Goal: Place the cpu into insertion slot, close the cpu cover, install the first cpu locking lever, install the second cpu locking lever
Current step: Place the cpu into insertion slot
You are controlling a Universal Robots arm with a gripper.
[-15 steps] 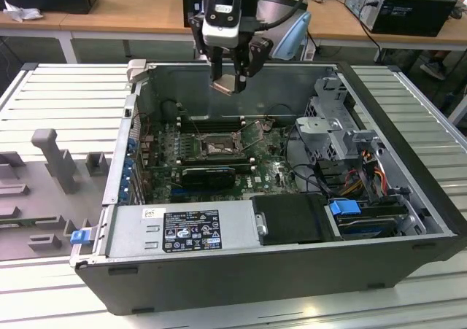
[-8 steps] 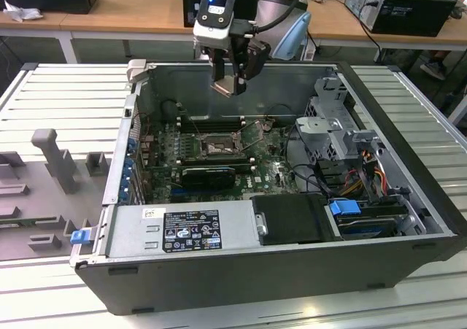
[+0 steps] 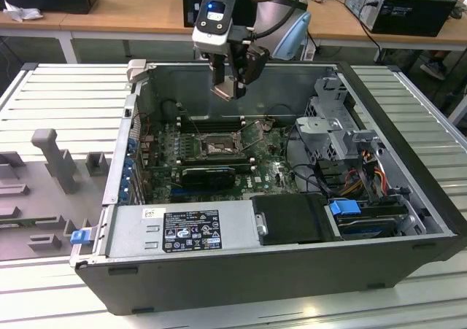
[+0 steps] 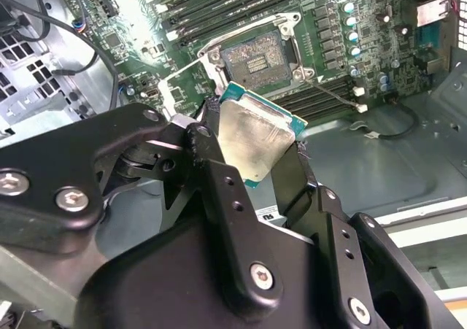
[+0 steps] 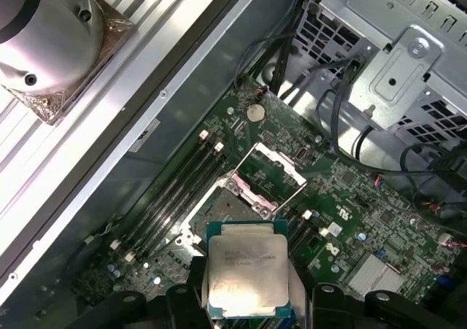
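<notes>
My gripper (image 3: pixel 230 90) hangs above the open computer case, over the motherboard, shut on the cpu (image 5: pixel 246 267). The cpu (image 4: pixel 257 136) is a flat square chip with a dull silver top and a green edge, pinched between the black fingers (image 4: pixel 213 170). Below it on the green motherboard lies the insertion slot (image 4: pixel 255 60), a dark square socket with a silver rim (image 3: pixel 217 146), bare inside. The cpu cover (image 5: pixel 271 170) stands flipped up beside the socket. A thin wire locking lever (image 4: pixel 332 90) sticks out from the socket, unlatched.
Long black memory slots (image 4: pixel 241 4) run beside the socket. A black card (image 3: pixel 208 174), a power supply (image 3: pixel 182 230), a metal drive cage (image 3: pixel 328 136) and loose cables (image 3: pixel 365 179) crowd the case. Grey fixtures (image 3: pixel 55 157) stand on the table at the exterior view's left.
</notes>
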